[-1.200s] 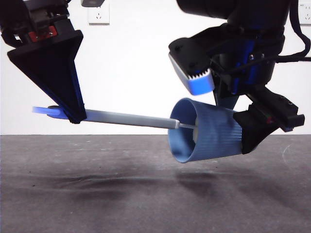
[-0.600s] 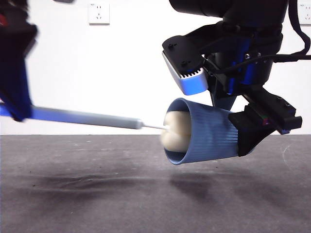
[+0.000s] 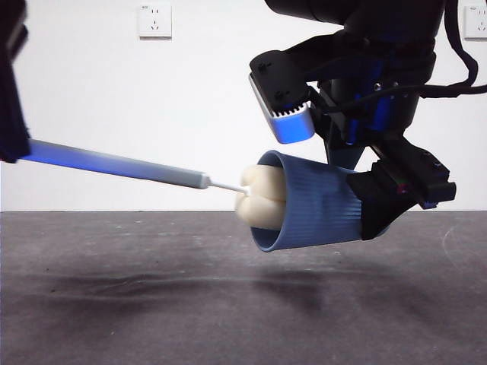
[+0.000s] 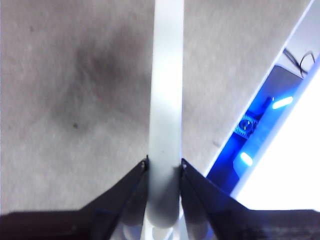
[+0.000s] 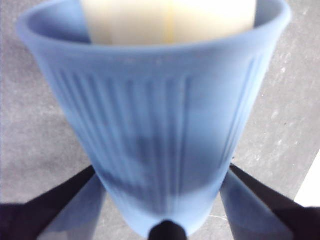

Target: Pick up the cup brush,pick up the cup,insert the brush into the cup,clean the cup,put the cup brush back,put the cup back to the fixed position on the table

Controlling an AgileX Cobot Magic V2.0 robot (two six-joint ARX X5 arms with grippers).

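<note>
cup brush [image 3: 114, 164]: sponge at cup mouth | cup [image 3: 312, 209]: sideways, above table [image 3: 152, 304]

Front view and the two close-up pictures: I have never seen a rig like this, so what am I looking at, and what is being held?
This is a robot with two arms at a table, each ending in a black two-jawed pincer. The front view comes from a low camera looking level across the table. The other two come from cameras on the wrists. The left pincer is shut on the grey handle of the cup brush. The right pincer is shut on the blue ribbed cup, held on its side above the table, mouth toward the brush. The brush's cream sponge head sits at the cup's mouth, partly inside. Nothing else shows on the table.
</note>
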